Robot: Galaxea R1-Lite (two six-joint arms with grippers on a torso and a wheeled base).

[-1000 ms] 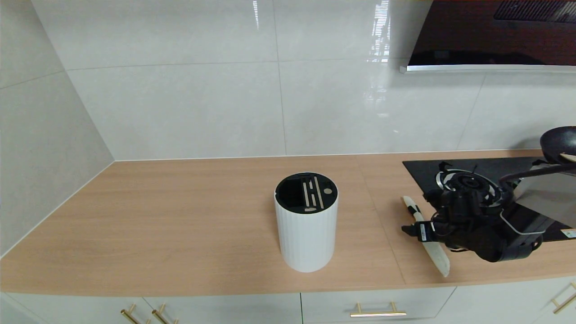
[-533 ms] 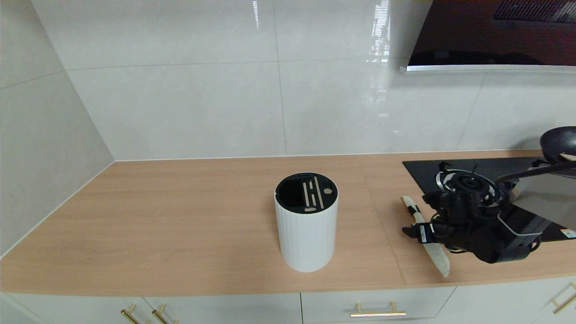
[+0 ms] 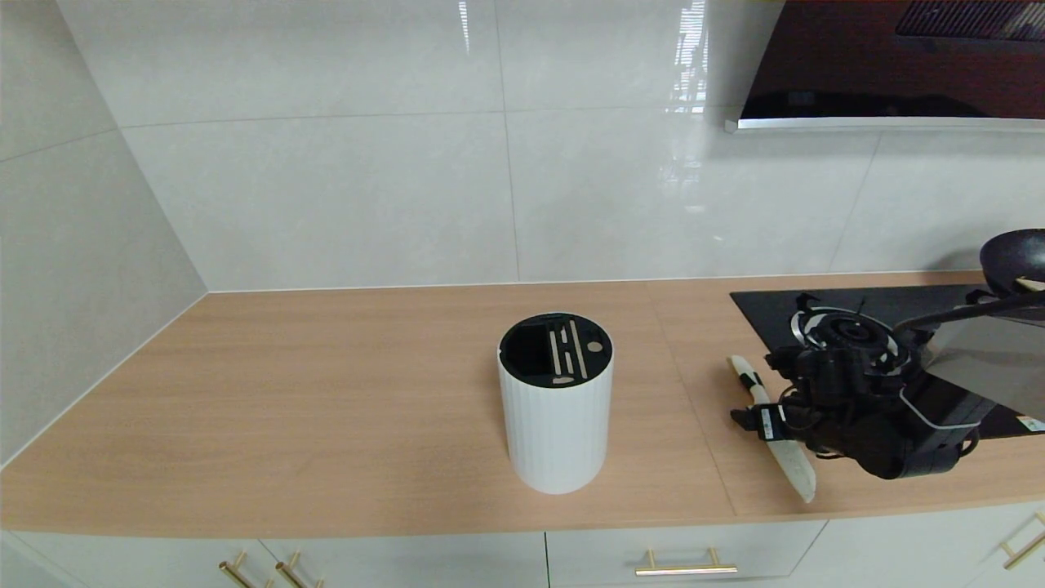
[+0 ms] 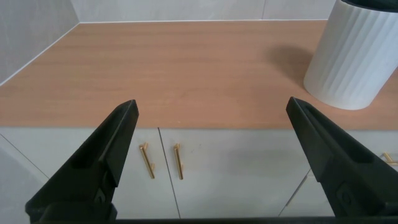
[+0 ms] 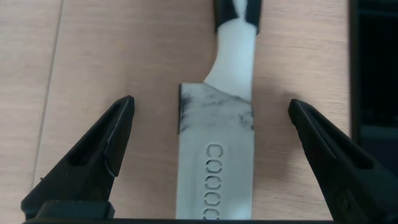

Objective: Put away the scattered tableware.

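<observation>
1. The right gripper [image 5: 210,106] hangs spread wide, with nothing in its grasp. Its two fingers stand either side of a white knife [image 5: 216,168] without touching it.
2. Directly beneath it, the knife lies flat on the wooden countertop [image 3: 326,408]. The heel of the blade sits between the fingertips, and the black-and-white handle [image 5: 236,9] runs on ahead of them.
3. Just beside one finger is the edge of the black hob [image 3: 755,306]. Well off to the other side stands the white ribbed holder [image 3: 558,425], its slotted top open.
4. The left gripper [image 4: 211,107] is also spread and empty. It is held low by the counter's front edge, above the cabinet pulls [image 4: 147,160], far from the knife.
5. What might go wrong, as I judge it:
   - The blade is thin and flat on the wood, so closing fingers could scrape the counter or ride over the blade rather than pinch it.
   - A grip on the slick blade could let the knife swivel or slip during a lift.
   - Holding it by the blade would also leave it awkward to feed into a slot.
6. Hard to make out:
   - The blade's tip is cut off in the wrist view.
   - From the head camera the gripper covers the knife's middle.
   - I cannot tell how high the fingertips sit above the wood.
</observation>
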